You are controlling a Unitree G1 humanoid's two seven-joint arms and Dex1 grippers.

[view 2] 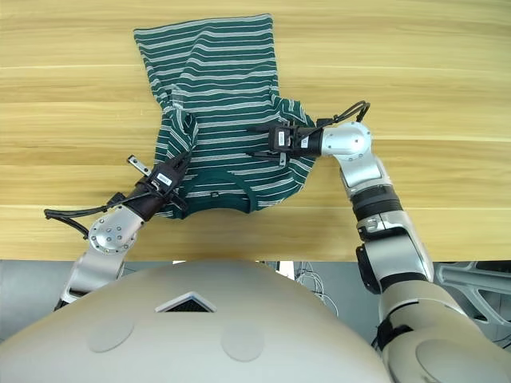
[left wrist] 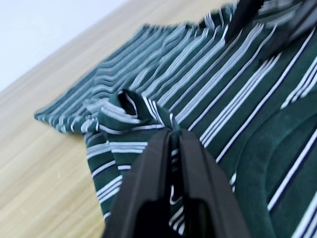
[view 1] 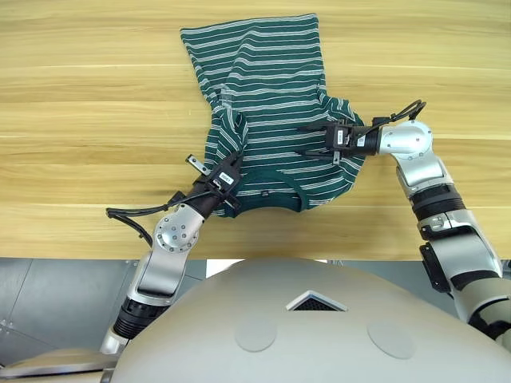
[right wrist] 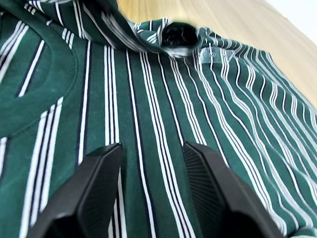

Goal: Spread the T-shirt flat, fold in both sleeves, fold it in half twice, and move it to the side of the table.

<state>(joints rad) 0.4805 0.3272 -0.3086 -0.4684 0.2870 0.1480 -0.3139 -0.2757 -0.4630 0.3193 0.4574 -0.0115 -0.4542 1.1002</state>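
The green striped T-shirt is lying mostly flat in the middle of the wooden desk. Its collar is pointing at me and its bottom edge is far away. My left gripper is squeezing shut on the shirt near its left shoulder. My right gripper is hanging open just over the shirt's right side, holding nothing.

I am thinking about what could go wrong. I am holding only one side, so if I am pulling with the left alone, the whole shirt may be sliding along instead of spreading flat. My left pinch may be catching two layers at once, and then the sleeve is staying tucked under. It is a small pinch, so the cloth may be slipping out when I am tugging. When my right gripper is closing, it may be grabbing only the top layer or pushing a new wrinkle into the middle. Then both sides are stretching unevenly.
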